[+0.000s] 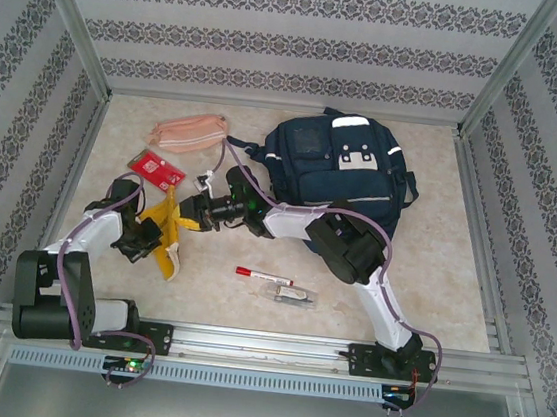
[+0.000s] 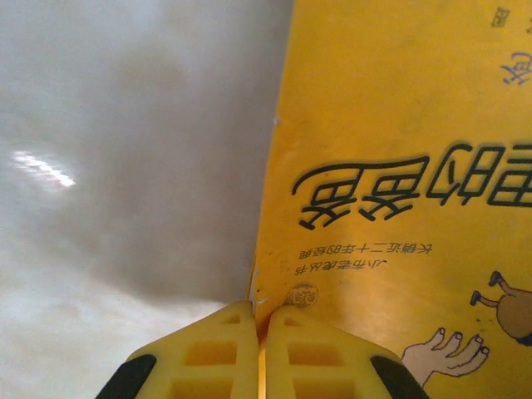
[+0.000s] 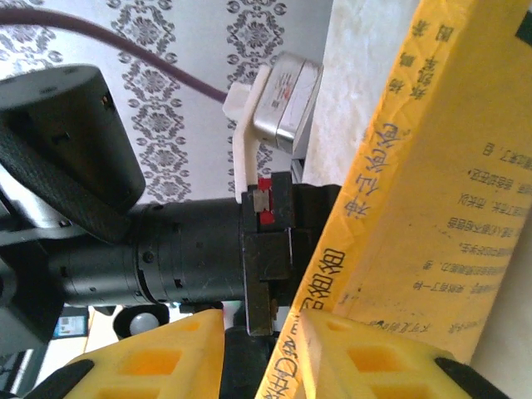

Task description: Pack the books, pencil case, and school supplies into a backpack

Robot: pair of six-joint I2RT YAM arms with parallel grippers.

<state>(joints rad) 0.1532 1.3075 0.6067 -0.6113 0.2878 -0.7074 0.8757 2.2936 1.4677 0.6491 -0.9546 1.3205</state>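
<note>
The yellow-orange book [image 1: 167, 248] is held up on edge off the table, left of centre, between both arms. My left gripper [image 2: 259, 320] is shut on the book's lower edge, with the cover [image 2: 399, 125] and its black lettering rising above the fingers. My right gripper [image 3: 262, 312] reaches in from the right; its jaws stand apart around the book's spine [image 3: 378, 208], which lies against the right finger [image 3: 366, 353], with a gap on the left side. The navy backpack [image 1: 338, 170] lies at the back. The pink pencil case [image 1: 189, 131] lies at the back left.
A red flat packet [image 1: 156, 167] lies just behind the left gripper [image 1: 153, 234]. A white marker with a red cap [image 1: 256, 274] and a clear-wrapped item [image 1: 294, 295] lie in front of the right arm. Patterned walls close in the table on three sides.
</note>
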